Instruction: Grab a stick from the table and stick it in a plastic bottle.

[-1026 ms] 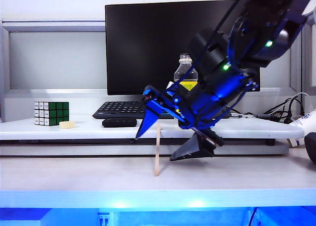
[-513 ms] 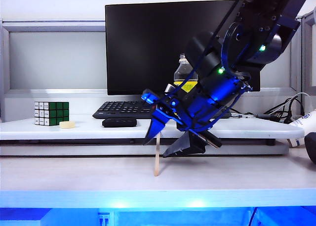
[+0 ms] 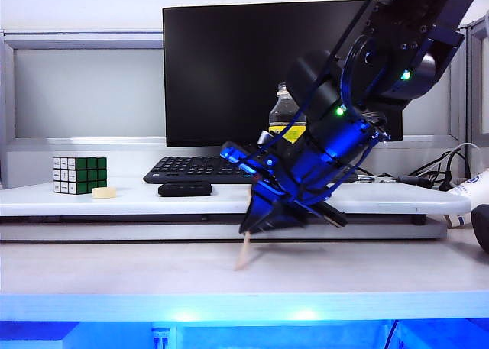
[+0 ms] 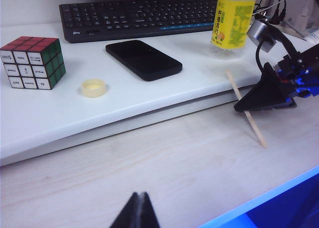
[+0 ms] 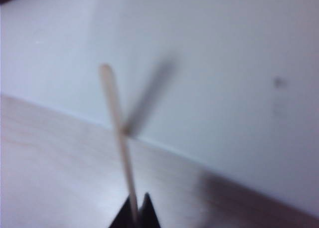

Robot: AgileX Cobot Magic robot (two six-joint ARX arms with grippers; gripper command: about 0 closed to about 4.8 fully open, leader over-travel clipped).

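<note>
The right gripper (image 3: 263, 221) pinches the stick (image 3: 243, 255) between its closed jaws low over the table (image 3: 114, 276), the stick jutting out beyond the fingertips; the plastic bottle (image 3: 286, 116) stands behind; the left gripper (image 4: 137, 213) hangs with jaws together, empty.

The pale bench (image 3: 114, 276) carries a white raised shelf (image 3: 92, 200) across its far side. On the shelf lie a cube (image 3: 79, 174) and cap (image 3: 104, 192) at left, a phone (image 3: 184, 189) and keyboard (image 3: 191, 168) mid-way, and a bottle (image 4: 232, 19) to the right. A stick (image 3: 243, 254) leans with its lower end on the bench.
</note>
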